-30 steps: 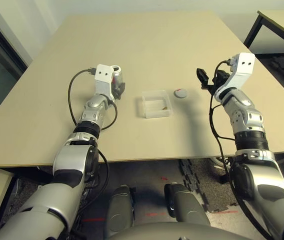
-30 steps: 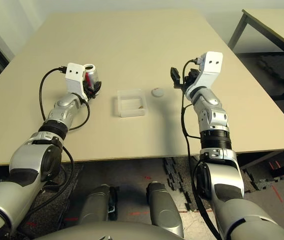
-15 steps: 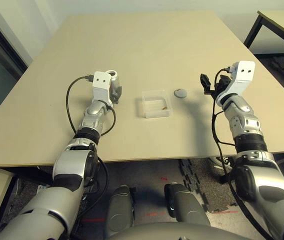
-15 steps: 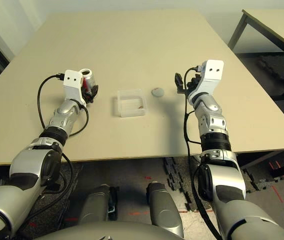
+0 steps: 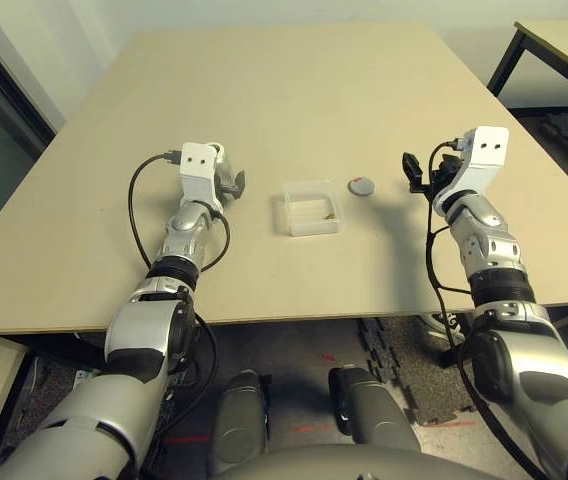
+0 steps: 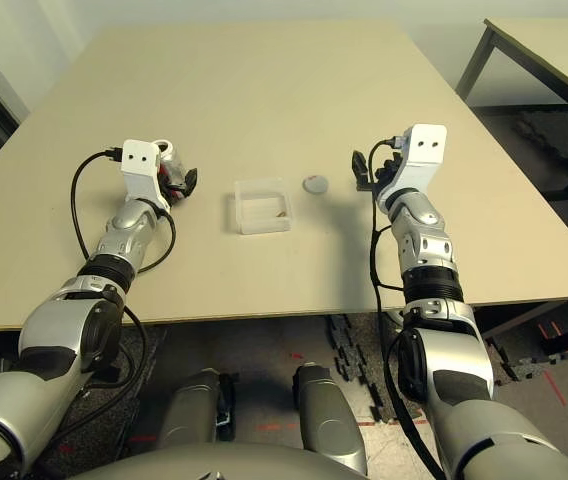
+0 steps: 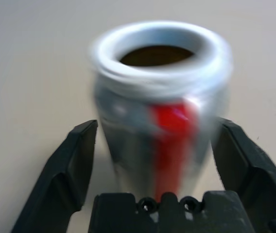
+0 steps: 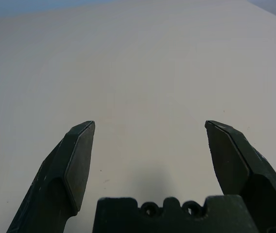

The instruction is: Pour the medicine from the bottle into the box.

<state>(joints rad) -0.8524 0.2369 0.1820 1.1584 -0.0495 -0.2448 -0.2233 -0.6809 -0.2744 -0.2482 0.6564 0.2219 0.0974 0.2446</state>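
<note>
Silver-grey bottle (image 7: 160, 116) stands upright and uncapped on the beige surface (image 5: 304, 90), between the spread fingers of the left pincer (image 7: 157, 160), gaps visible on both sides. Clear box (image 5: 313, 208) lies mid-surface holding a small brown medicine bit (image 5: 330, 214). Grey cap (image 5: 361, 186) rests just beside the box. Right pincer (image 8: 150, 160) open, holding nothing.

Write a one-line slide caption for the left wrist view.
Open bottle with a red mark stands uncapped between the spread fingers of the left end effector.
</note>
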